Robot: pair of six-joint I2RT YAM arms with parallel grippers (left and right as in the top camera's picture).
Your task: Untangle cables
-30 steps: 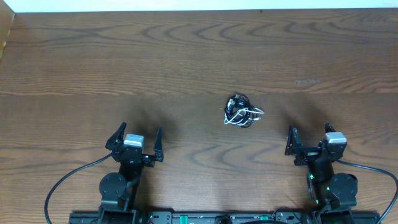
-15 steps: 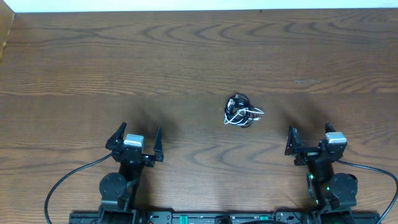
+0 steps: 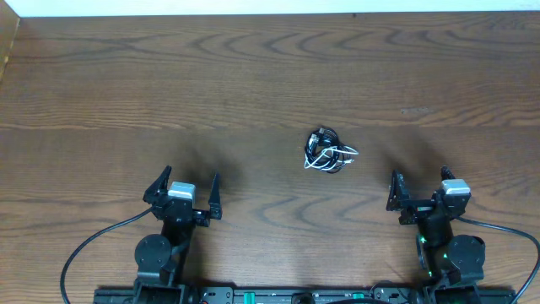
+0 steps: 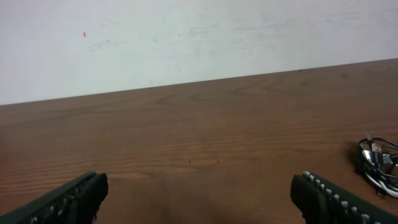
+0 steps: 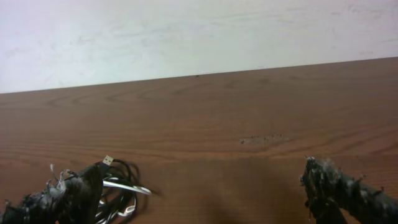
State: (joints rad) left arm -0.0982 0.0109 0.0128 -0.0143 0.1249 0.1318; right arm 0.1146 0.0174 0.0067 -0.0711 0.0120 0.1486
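Note:
The cables lie as one small wad of black and white cords on the wooden table, right of centre. The wad shows at the right edge of the left wrist view and at the lower left of the right wrist view, with a USB plug sticking up. My left gripper is open and empty near the front edge, left of the wad. My right gripper is open and empty near the front edge, right of the wad. In the wrist views the left gripper and right gripper hold nothing.
The wooden table runs back to a white wall. A small scuff mark is on the wood to the right. Thick black arm wires trail by the arm bases at the front.

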